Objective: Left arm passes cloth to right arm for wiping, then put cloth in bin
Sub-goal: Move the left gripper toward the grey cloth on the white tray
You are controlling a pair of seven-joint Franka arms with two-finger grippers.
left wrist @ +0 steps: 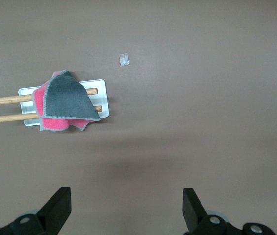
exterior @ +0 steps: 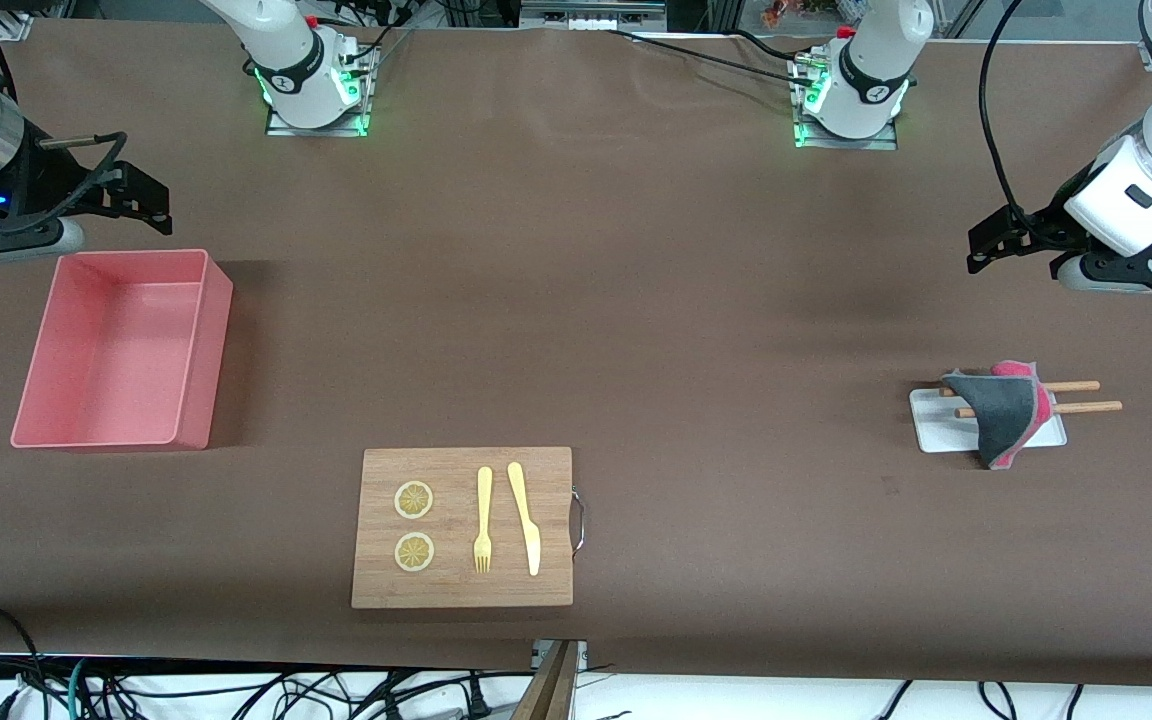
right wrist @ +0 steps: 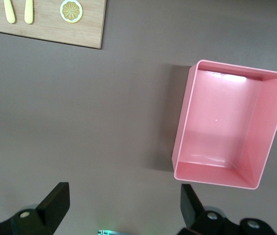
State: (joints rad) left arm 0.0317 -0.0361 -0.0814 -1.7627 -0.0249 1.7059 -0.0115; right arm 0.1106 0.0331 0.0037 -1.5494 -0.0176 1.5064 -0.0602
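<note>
The dark grey cloth [exterior: 1004, 415] with its pink-red reverse lies crumpled over two wooden chopsticks [exterior: 1086, 396] on a white chopstick rest [exterior: 936, 430], toward the left arm's end of the table. In the left wrist view the cloth [left wrist: 67, 98] lies well ahead of my left gripper [left wrist: 127, 198], which is open and empty. In the front view the left gripper [exterior: 996, 240] hangs in the air over bare table. The pink bin [exterior: 198, 400] stands empty at the right arm's end. My right gripper [exterior: 141, 200] is open and empty, raised beside the bin [right wrist: 183, 122]; it also shows in the right wrist view [right wrist: 124, 193].
A wooden cutting board [exterior: 461, 480] with a metal handle lies near the front edge in the middle, carrying two lemon slices [exterior: 414, 500], a yellow fork [exterior: 483, 520] and a yellow knife [exterior: 526, 520]. A small clear object [left wrist: 124, 59] lies on the table near the chopstick rest.
</note>
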